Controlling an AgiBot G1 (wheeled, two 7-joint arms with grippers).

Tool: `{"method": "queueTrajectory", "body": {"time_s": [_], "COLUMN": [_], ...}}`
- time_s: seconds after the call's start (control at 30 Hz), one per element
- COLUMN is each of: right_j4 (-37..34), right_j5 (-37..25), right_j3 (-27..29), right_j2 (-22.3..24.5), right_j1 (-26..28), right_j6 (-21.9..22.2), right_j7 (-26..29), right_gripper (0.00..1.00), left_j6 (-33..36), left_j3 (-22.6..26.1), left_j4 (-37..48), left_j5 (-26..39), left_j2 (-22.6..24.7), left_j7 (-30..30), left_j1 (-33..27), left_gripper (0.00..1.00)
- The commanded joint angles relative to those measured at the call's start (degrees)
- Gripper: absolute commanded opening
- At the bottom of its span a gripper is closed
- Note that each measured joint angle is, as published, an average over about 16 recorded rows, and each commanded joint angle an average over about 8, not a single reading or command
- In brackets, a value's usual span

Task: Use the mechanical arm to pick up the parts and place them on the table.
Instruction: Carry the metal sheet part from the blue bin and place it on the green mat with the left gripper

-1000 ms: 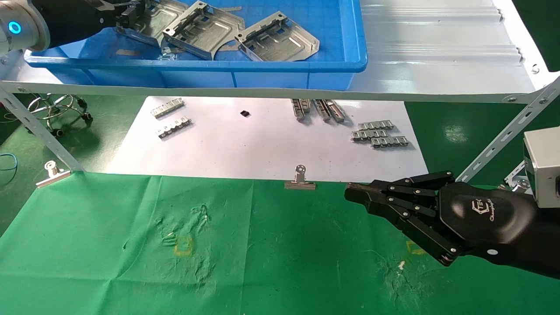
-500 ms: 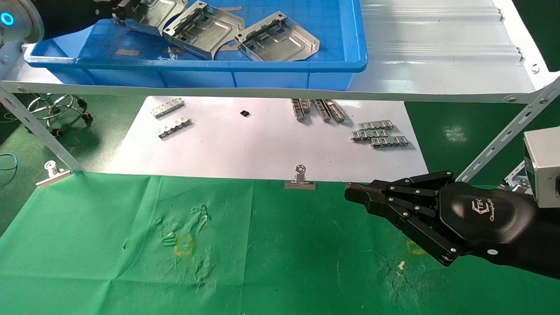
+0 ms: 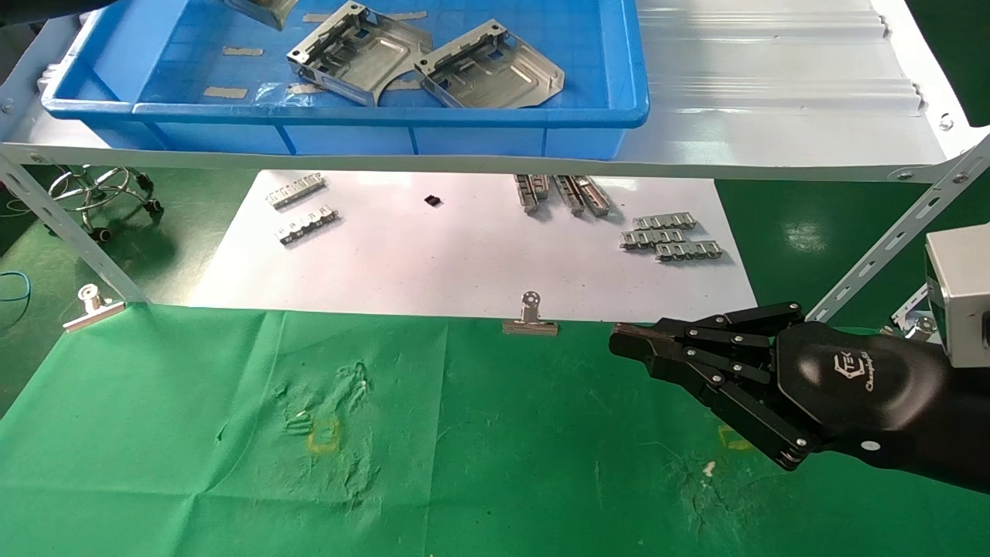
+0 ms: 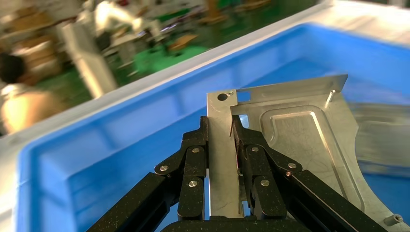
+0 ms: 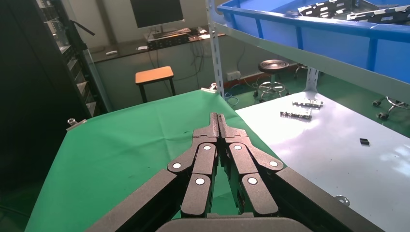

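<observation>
My left gripper (image 4: 221,126) is shut on the upturned edge of a silver-grey stamped plate (image 4: 290,140) and holds it above the blue bin (image 4: 96,159). In the head view only a corner of that plate (image 3: 259,9) shows at the top edge; the left gripper itself is out of that view. Two more plates (image 3: 360,52) (image 3: 491,73) lie in the blue bin (image 3: 495,116) on the white shelf. My right gripper (image 3: 619,340) is shut and empty, parked high over the green-cloth table (image 3: 464,449) at the right; it also shows in the right wrist view (image 5: 217,118).
The white metal shelf (image 3: 773,100) spans the top, with slanted struts at both sides. A white paper sheet (image 3: 433,263) carries small ridged metal strips (image 3: 669,236) and a black bit (image 3: 433,200). Binder clips (image 3: 530,319) (image 3: 93,305) sit at the cloth's far edge.
My left gripper has lifted its plate up and out of the bin, leaving the head view at the top left. The right arm has not moved.
</observation>
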Motion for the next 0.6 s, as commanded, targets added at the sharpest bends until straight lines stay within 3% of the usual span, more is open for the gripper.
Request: {"method": "queueTrajectory", "body": {"time_s": [0.03, 0.3, 0.6], "right_j4": [0.0, 0.0, 0.0], "right_j5": [0.0, 0.0, 0.0], "right_j3": [0.0, 0.0, 0.0], "right_j2": [0.0, 0.0, 0.0], "right_j1": [0.0, 0.0, 0.0], "right_j6": [0.0, 0.0, 0.0], "right_j7": [0.0, 0.0, 0.0], "right_gripper": [0.0, 0.0, 0.0], "left_j6": [5.15, 24.34, 27.46], "left_j3": [-0.35, -0.51, 3.45], "left_j4": [-0.77, -4.3, -20.54], "left_j5": [-0.65, -2.65, -9.72], "left_j2": [-1.59, -6.37, -13.05], "left_j7": [0.81, 5.15, 6.92], "left_j1": [-0.02, 1.23, 8.69], "left_gripper": [0.0, 0.0, 0.0]}}
